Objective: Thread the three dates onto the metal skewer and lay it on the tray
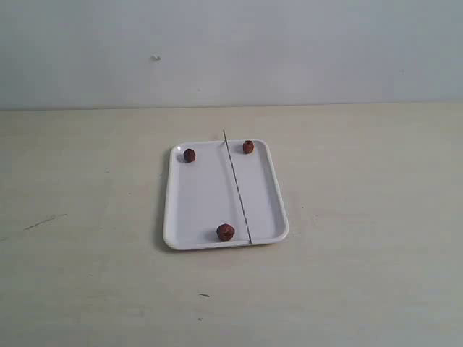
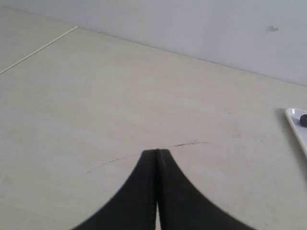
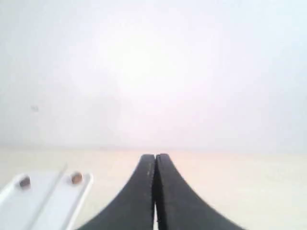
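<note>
The left wrist view catches only a corner of the tray (image 2: 296,128) before the frame edge cuts it, slicing one date (image 2: 303,120) too. The right wrist view is blurred: two dates (image 3: 76,178) are brown smudges, the skewer (image 3: 57,184) a faint streak, the tray clipped. The left end effector (image 2: 157,152) and right end effector (image 3: 155,156) are cropped to pressed-together fingertips. In the exterior view, whether the skewer's tip at the tray's 12 o'clock touches the table (image 1: 362,238) is too small to tell.
</note>
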Robot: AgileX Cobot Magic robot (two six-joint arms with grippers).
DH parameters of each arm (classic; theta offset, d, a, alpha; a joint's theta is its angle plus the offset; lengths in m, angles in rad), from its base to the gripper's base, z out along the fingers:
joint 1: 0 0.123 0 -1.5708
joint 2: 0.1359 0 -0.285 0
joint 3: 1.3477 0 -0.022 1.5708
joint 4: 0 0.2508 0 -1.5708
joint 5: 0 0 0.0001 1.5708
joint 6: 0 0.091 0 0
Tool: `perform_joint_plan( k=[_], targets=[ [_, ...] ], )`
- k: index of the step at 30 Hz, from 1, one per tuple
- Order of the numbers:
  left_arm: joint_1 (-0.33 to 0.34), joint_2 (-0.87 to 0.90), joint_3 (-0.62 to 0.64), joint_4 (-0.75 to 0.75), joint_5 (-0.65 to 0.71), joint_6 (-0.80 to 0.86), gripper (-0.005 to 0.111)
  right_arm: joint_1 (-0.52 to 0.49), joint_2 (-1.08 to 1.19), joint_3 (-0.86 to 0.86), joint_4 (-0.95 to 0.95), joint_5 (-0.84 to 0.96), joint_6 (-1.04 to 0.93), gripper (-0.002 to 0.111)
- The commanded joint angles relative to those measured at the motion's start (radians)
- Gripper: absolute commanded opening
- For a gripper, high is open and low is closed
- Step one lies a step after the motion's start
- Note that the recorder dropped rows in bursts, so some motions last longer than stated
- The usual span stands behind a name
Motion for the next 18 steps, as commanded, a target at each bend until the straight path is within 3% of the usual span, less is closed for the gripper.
perform_joint_plan(
  k=[1, 11, 15, 18],
  targets=[
    [0.003, -0.005, -0.001, 0.003, -0.002, -0.005, 0.000, -0.005, -0.006, 0.005, 0.038, -0.225, 0.107, 0.000],
    [0.003, -0.005, -0.001, 0.003, -0.002, -0.005, 0.000, -0.005, -0.006, -0.006, 0.116, -0.599, 0.323, 0.000],
    [0.003, -0.005, -0.001, 0.003, -0.002, -0.005, 0.000, -0.005, 0.060, -0.182, 0.313, -0.470, 0.219, 0.000],
    [0.003, -0.005, -0.001, 0.003, -0.002, -0.005, 0.000, -0.005, 0.210, -0.331, 0.317, -0.420, 0.164, 0.000]
  ],
)
